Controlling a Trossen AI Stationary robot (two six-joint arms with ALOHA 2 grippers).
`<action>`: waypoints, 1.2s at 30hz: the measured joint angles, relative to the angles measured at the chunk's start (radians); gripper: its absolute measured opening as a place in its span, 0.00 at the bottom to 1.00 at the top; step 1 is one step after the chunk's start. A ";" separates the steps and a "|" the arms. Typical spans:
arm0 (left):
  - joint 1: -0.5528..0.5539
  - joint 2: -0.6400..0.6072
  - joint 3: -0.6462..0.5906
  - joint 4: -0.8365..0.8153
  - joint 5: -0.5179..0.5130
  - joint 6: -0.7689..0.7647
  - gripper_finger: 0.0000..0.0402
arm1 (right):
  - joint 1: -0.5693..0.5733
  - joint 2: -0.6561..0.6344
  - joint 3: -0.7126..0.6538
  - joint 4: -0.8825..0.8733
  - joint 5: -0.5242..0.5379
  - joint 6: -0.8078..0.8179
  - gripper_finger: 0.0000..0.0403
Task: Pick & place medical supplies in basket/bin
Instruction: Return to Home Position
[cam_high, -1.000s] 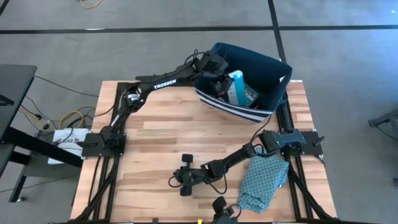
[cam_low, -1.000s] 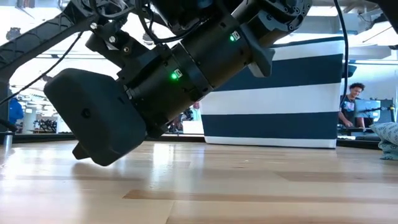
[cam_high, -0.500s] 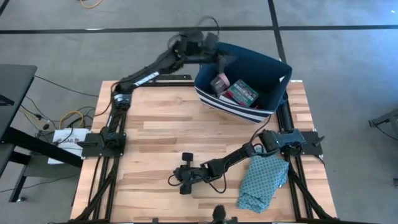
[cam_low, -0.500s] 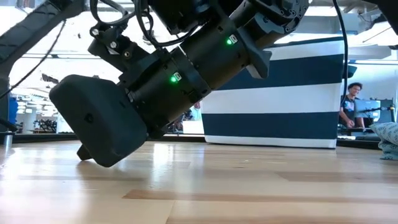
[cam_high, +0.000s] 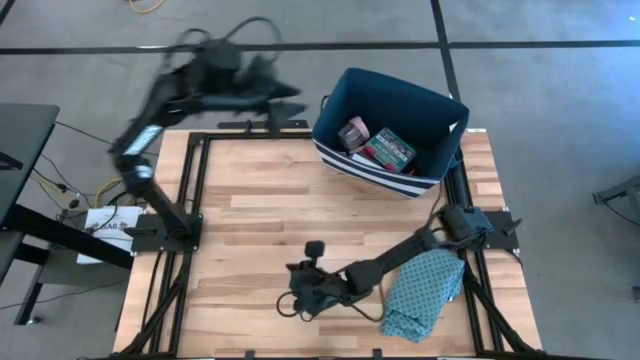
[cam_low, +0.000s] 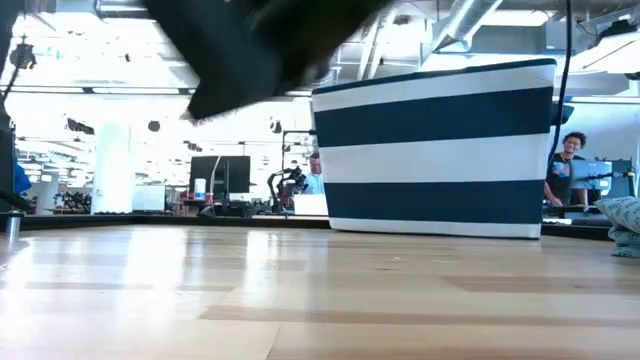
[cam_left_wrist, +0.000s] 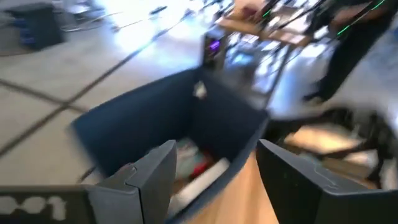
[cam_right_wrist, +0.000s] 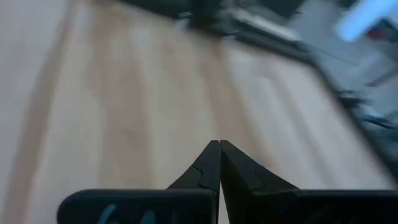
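The navy bin (cam_high: 432, 110) stands at the far right corner of the worktop (cam_high: 260, 220), and the supplies lie inside it. We make out the pink-lidded clear jar (cam_high: 352, 133) beside the green-red patterned box (cam_high: 390, 148), with other small things around them that we cannot tell apart. No supply lies on the bare wood. Only the teal cloth (cam_high: 420, 295) sits at the near right corner, and it is no part of the job. So we judge the sorting finished and the step in hand to be parking the arms.

The left pincer (cam_high: 280, 100) hangs beyond the worktop's far edge, to the left of the bin and apart from it. Its wrist view shows its fingers (cam_left_wrist: 152, 177) spread wide with nothing between them. The right pincer (cam_high: 300, 290) lies low over the near middle of the worktop, its jaws pressed together on nothing.

The next move, as we judge it, calls for each arm to fold to rest without brushing the bin's soft wall — and without dragging the cloth, since the right forearm runs close by it.

We can read no writing. The bin shows only its white stripes (cam_low: 440, 158), and the white sheet (cam_high: 100, 222) off the worktop's left edge carries print too small to read. A person (cam_low: 565, 165) stands in the room behind.
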 joint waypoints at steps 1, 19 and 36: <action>-0.017 -0.035 0.000 -0.059 -0.049 0.017 0.52 | 0.005 -0.035 0.000 -0.055 0.028 0.018 0.00; -0.281 -0.830 -0.457 -0.461 -0.273 -0.033 0.52 | 0.401 -0.766 -0.177 -1.097 0.367 0.636 0.00; -0.280 -1.680 -1.964 0.748 -0.071 0.094 0.52 | 0.694 -1.226 -0.832 -1.012 0.749 1.168 0.00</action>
